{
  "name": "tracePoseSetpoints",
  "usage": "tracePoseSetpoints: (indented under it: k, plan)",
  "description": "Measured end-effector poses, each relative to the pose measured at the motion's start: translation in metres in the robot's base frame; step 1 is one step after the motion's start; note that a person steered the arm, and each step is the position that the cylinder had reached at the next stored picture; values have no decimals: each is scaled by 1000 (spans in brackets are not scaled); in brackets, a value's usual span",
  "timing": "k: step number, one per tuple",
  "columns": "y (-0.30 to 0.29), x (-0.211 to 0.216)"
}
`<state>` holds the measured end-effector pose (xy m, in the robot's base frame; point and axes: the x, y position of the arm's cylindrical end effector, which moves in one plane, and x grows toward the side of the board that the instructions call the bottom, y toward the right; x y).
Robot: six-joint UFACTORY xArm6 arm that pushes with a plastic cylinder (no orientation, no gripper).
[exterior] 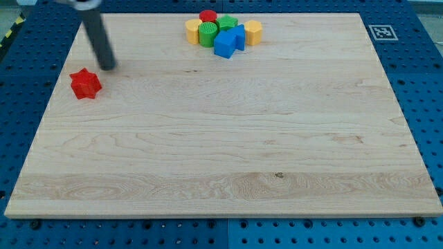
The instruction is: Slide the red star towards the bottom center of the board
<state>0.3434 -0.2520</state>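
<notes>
Red star (85, 83) at the worktop's (221, 159) left edge, upper left of the frame.
My tip (109, 67) stands just up and right of the star, a small gap between them; the rod carries no jaws. Farther back, top centre, red (208, 15), green (207, 33), yellow (253, 32) and blue (225, 44) blocks huddle together.

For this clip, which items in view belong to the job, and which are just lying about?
Job:
- red star, near the board's left edge
- my tip, just up and right of the star, contact unclear

Lying about, clustered at the view's top:
- red cylinder
- green cylinder
- green block
- blue blocks
- yellow blocks
</notes>
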Motion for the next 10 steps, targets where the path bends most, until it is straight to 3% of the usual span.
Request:
tracePoseSetpoints:
  k: [1,3,4,6,9,10]
  plan:
    - [-53,10]
    - [-48,24]
    - [-23,53]
    - [71,65]
    - [130,73]
    - [145,96]
